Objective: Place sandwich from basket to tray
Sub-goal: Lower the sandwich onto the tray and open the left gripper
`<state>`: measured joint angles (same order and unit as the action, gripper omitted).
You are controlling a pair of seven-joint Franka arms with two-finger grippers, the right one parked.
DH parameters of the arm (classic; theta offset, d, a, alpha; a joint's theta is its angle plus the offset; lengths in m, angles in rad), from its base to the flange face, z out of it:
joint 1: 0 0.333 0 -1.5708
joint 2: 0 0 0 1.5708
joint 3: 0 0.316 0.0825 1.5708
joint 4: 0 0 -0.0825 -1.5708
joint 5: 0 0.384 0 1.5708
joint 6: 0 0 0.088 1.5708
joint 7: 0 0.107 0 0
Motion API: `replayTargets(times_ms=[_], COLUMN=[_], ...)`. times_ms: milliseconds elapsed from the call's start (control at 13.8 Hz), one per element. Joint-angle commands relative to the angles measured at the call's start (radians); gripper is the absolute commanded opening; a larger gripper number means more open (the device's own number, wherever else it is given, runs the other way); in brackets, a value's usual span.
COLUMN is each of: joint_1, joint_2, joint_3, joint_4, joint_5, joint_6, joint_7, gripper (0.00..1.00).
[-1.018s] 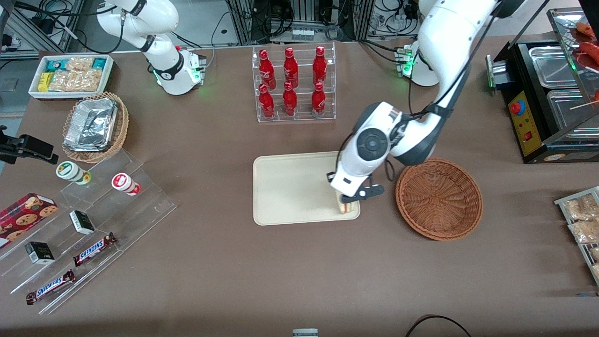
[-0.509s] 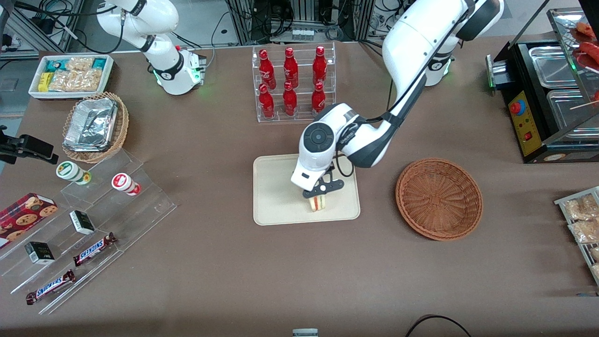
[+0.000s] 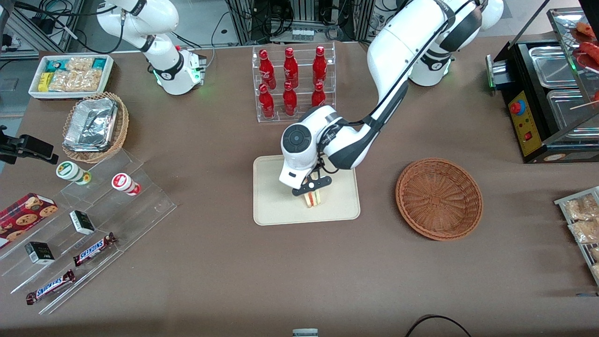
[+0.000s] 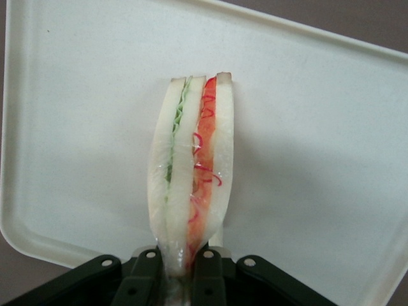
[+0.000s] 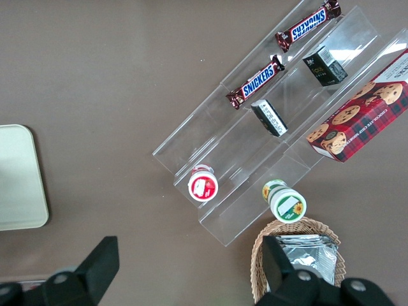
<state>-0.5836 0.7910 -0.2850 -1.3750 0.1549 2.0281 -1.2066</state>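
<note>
My gripper [image 3: 310, 191] is shut on the sandwich [image 3: 312, 199], a clear-wrapped wedge of pale bread with green and red filling. In the left wrist view the sandwich [image 4: 191, 166] hangs over the cream tray [image 4: 76, 115], its narrow end pinched between the black fingers [image 4: 143, 280]. In the front view it is low over the tray [image 3: 276, 206], near the tray's middle; whether it touches the tray I cannot tell. The reddish-brown wicker basket [image 3: 439, 198] sits beside the tray toward the working arm's end, with nothing in it.
A clear rack of red bottles [image 3: 293, 84] stands farther from the front camera than the tray. Acrylic steps with candy bars and cups [image 3: 89, 224] and a lighter wicker basket of foil containers [image 3: 95, 126] lie toward the parked arm's end. A black food warmer [image 3: 547, 98] is toward the working arm's end.
The gripper has carried the sandwich from the tray's edge beside the basket to over the tray's middle, slowing in the last half second.
</note>
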Motion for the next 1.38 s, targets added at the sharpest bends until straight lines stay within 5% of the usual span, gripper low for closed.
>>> replayTargets(times_ms=[0,73,145,218,945,1309], joint_1=[-0.012,-0.012,-0.012,-0.012,0.008,0.164], joint_2=[0.017,0.017,0.019,0.017,-0.183,-0.257], joint_3=[0.006,0.007,0.007,0.007,0.006,0.004], joint_4=[0.04,0.04,0.04,0.04,0.045,0.022], joint_5=[0.02,0.02,0.02,0.021,0.021,0.023], joint_6=[-0.023,-0.022,-0.022,-0.022,-0.198,-0.322], joint_7=[-0.034,-0.041,-0.041,-0.039,0.111,0.281], gripper=[0.0,0.1,0.79,1.0,1.0,1.0])
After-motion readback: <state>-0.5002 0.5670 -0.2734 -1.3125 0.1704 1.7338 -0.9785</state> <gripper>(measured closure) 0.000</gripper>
